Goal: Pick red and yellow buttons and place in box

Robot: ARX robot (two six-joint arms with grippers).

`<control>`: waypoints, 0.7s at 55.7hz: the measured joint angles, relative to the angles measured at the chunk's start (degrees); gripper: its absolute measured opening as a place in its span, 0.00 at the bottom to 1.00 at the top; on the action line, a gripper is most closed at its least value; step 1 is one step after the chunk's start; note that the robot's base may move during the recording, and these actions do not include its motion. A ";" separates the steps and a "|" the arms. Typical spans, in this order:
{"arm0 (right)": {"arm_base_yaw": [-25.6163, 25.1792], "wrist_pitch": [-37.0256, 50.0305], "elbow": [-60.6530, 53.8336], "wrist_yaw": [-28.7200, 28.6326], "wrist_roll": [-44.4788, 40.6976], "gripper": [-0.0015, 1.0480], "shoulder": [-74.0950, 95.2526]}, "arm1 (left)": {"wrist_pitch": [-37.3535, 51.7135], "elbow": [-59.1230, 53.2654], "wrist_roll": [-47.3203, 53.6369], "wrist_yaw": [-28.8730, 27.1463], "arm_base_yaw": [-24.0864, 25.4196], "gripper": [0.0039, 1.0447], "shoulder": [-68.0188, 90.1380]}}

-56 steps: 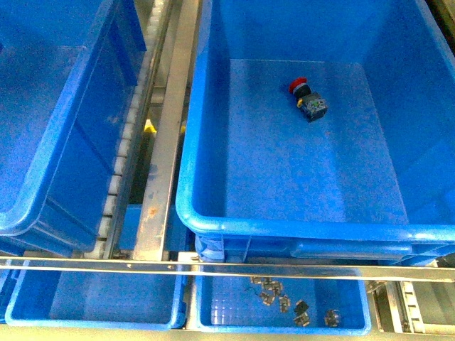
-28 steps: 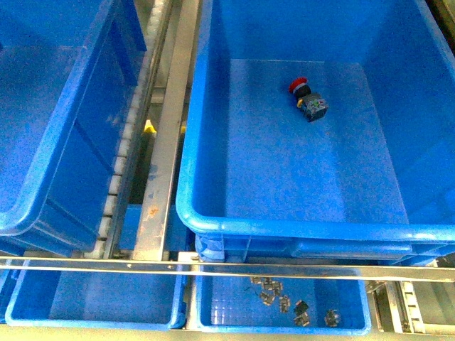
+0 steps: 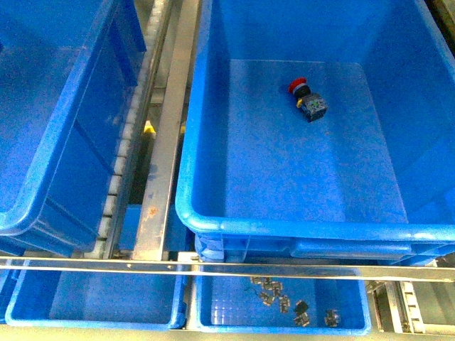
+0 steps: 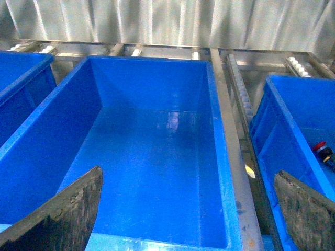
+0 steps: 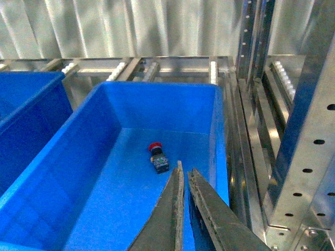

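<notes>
One red button [image 3: 306, 97] lies on its side on the floor of the box [image 3: 213, 222], toward the far right; its black-and-grey body points at me. The right wrist view shows the same red button [image 5: 157, 156] in the box [image 5: 157, 87], just beyond my right gripper [image 5: 185, 167], which hangs shut and empty above the floor. My left gripper [image 4: 188, 173] is open and holds nothing above a neighbouring empty crate [image 4: 220, 157]; the red button [image 4: 323, 151] shows at that view's edge. No yellow button is in view. Neither gripper shows in the front view.
A second big blue crate [image 3: 43, 142] stands left of the box, behind a metal rail [image 3: 167, 142] and roller track. A small yellow bit [image 3: 148, 126] shows in that gap. Two shallow blue trays [image 3: 92, 298] sit at the near edge, one holding small metal parts [image 3: 284, 298].
</notes>
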 joint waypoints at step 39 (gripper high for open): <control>0.02 -0.20 -0.02 0.26 -0.09 0.93 0.07 | 0.02 0.00 0.02 0.13 0.02 0.93 0.00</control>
